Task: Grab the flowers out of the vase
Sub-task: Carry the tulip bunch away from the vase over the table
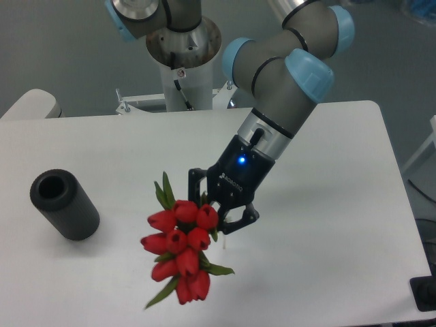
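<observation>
We are looking down at a white table (320, 225) that is filling most of the view, with the robot's grey arm (286, 75) reaching over it from a pedestal at the far edge; the arm's joints are wearing light blue caps. The arm is angling down and toward the near left, and a small blue light is glowing on the black wrist body just above the gripper (216, 204). The gripper is closing its two black fingers around the stem end of the flowers (180, 255), holding the bunch so that the red tulip buds are pointing toward the near edge of the table and the green leaves are sticking out on both sides. The bunch is hanging clear of the tabletop. The vase (63, 204) is standing upright well apart from the flowers, near the left edge of the table, with its round bore facing up and its matte black body resting on the white surface.
</observation>
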Robot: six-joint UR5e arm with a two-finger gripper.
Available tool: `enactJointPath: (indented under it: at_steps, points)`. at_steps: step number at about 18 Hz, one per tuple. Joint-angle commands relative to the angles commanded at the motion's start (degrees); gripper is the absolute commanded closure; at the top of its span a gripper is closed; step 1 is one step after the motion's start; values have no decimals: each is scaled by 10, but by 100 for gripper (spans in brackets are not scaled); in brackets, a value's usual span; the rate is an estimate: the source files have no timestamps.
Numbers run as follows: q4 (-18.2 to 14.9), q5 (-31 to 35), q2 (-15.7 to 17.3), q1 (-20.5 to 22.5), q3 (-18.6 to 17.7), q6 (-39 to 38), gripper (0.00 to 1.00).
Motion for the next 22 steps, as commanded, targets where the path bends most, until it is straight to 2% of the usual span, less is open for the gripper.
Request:
enactJointPath:
  at_steps: [2, 5, 9, 14, 18, 22]
  points:
    - [1, 10, 0, 0, 0, 6, 80]
    - [0, 67, -3, -2, 2, 36, 79]
    - [-6, 109, -9, -4, 3, 61, 78]
    - [-61, 194, -11, -6, 11, 130, 79]
    - [-105, 292, -35, -25, 33, 184, 79]
    - [-112, 354, -50, -53, 40, 187, 79]
